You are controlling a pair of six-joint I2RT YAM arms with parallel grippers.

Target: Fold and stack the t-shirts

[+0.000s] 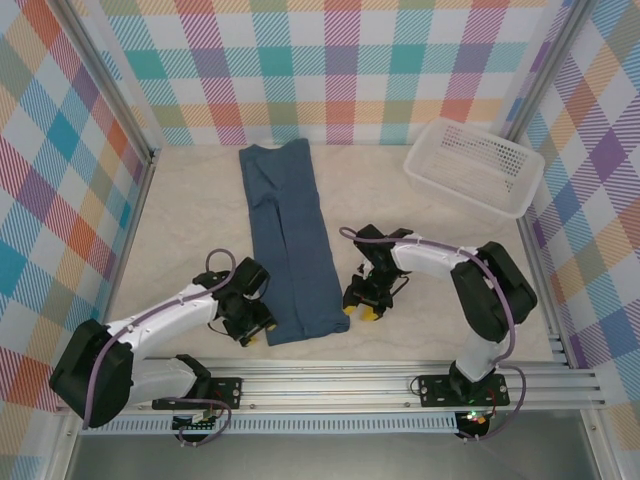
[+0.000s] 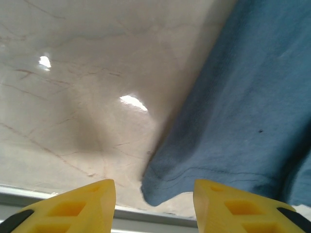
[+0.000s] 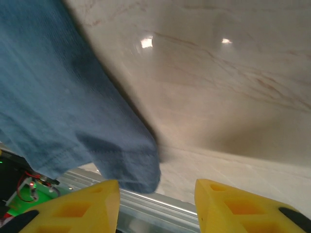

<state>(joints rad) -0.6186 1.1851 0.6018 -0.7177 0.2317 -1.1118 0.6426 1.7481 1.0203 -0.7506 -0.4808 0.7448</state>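
Observation:
A dark slate-blue t-shirt [image 1: 288, 240] lies folded into a long narrow strip down the middle of the table, from the back wall to the front edge. My left gripper [image 1: 255, 332] sits at its near left corner, open; that corner [image 2: 160, 187] lies between the yellow fingers [image 2: 82, 206], untouched. My right gripper [image 1: 362, 310] sits at the near right corner, open as well. In the right wrist view the corner [image 3: 138, 172] hangs close to the left finger [image 3: 77, 206], with bare table under the rest of the gap.
A white mesh basket [image 1: 473, 165] stands at the back right, turned at an angle. The metal rail [image 1: 350, 380] runs along the table's front edge just on the near side of both grippers. Checked walls close in the sides and back.

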